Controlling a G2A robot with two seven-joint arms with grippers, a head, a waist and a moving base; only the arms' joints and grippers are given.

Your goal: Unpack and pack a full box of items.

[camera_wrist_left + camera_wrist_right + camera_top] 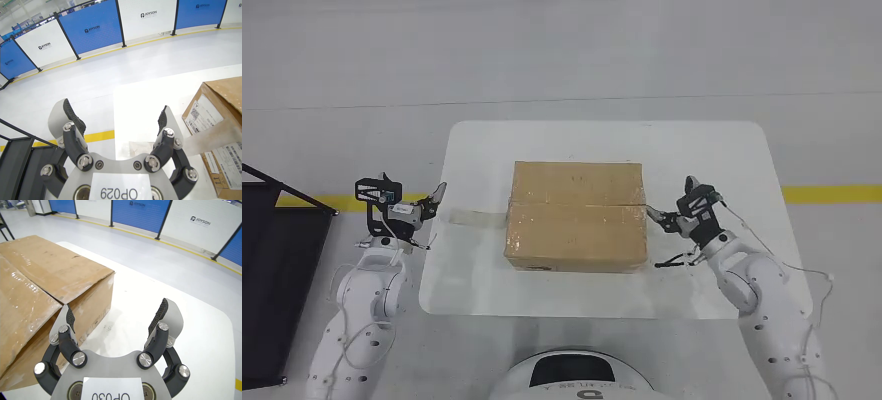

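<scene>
A pale grey floor (562, 60) crossed by a yellow line spreads around the workplace, with blue and white partition panels (90, 32) on black posts standing along its far side. The white tabletop (712, 160), with rounded corners, carries one thing: a brown cardboard box (577, 215) at its middle, shut, its two top flaps meeting in a seam that runs from side to side under glossy clear tape. A black rack (272, 270) stands on the floor off the tabletop's left side. Both arms come up from the near edge, elbows out, the left wrist pointing forward and the right one turned inward toward the box, which lies between the two. The left gripper (432, 215) hangs at the tabletop's left edge, well apart from the box, its fingers spread wide and holding nothing. The right gripper (655, 238) sits just beside the box's right end, fingers likewise spread, with one fingertip (68, 311) at the upper edge where the seam ends; whether it touches cannot be told. A loose strip of tape (208, 136) stretches from the box's left end toward the left gripper. That end bears white labels (206, 115) with barcodes and small print. Each gripper's wrist plate carries a white sticker with characters.
</scene>
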